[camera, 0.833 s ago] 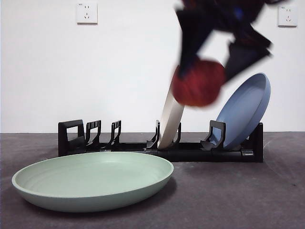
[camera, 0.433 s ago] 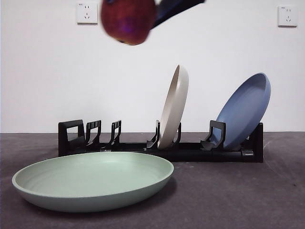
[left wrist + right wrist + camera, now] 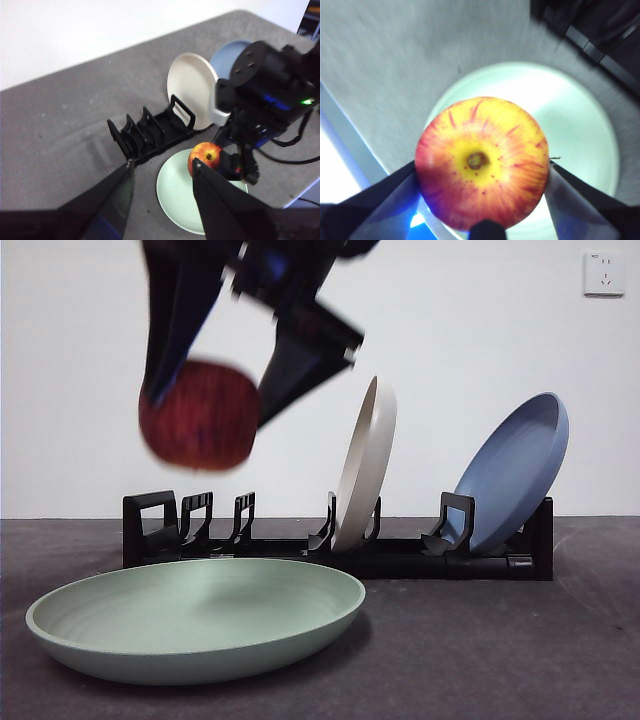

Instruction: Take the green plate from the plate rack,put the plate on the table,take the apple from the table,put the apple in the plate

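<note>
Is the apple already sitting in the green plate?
No, the right gripper holds the apple in the air, well above the green plate.

A bare test room or lab is suggested: a plain white wall [image 3: 500, 360] fitted with a socket [image 3: 604, 273] is seen behind a dark grey speckled surface [image 3: 500, 640], on which only a black plate rack [image 3: 340, 545] with a few plates is laid out.

Plain white wall [image 3: 500, 360], 1 white socket [image 3: 604, 273] at upper corner, even indoor light
</note>
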Available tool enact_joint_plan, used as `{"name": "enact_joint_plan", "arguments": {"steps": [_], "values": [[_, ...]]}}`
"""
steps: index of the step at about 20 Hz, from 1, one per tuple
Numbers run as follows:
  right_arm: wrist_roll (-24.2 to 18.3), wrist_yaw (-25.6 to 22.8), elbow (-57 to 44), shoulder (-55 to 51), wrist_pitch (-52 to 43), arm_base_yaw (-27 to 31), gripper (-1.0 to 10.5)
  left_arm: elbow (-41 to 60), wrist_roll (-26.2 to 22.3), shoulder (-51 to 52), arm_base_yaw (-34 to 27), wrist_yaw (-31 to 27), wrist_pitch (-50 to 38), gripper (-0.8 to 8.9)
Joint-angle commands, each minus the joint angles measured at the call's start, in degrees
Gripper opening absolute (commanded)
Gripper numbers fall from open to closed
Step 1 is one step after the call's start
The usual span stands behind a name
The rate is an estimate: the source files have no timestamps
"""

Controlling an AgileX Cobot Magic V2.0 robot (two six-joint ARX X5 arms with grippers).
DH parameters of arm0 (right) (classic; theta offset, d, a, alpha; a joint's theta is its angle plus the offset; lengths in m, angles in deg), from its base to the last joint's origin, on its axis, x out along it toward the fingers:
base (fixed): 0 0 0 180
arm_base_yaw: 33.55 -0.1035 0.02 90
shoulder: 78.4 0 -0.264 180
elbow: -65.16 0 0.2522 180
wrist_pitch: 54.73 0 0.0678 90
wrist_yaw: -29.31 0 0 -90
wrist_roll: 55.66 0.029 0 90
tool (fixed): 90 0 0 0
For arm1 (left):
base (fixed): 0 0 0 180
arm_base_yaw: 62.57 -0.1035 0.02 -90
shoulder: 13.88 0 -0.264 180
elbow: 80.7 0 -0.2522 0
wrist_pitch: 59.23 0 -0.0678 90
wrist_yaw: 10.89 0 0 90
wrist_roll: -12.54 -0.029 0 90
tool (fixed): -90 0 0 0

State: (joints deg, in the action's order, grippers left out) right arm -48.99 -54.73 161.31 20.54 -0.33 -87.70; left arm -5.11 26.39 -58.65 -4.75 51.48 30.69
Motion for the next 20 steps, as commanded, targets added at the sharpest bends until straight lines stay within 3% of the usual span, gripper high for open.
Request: {"name": "enact_joint_plan", "arguments": {"steps": [1, 8, 20], "values": [[0.46, 0.02, 0.39, 2.62, -0.11, -0.28, -0.1, 0.20, 1.14, -0.13, 0.13, 4.09, -0.35, 1.94], [0.33, -0.02, 0.39, 7.30, -0.17, -0.26, -0.1, 0.20, 1.09, -0.76, 0.13, 11.15, -0.35, 1.94], [-0.70, -2.84, 0.37, 14.47, -0.37, -0.26, -0.1, 0.20, 1.05, -1.14, 0.13, 11.56, -0.35, 1.94]]}}
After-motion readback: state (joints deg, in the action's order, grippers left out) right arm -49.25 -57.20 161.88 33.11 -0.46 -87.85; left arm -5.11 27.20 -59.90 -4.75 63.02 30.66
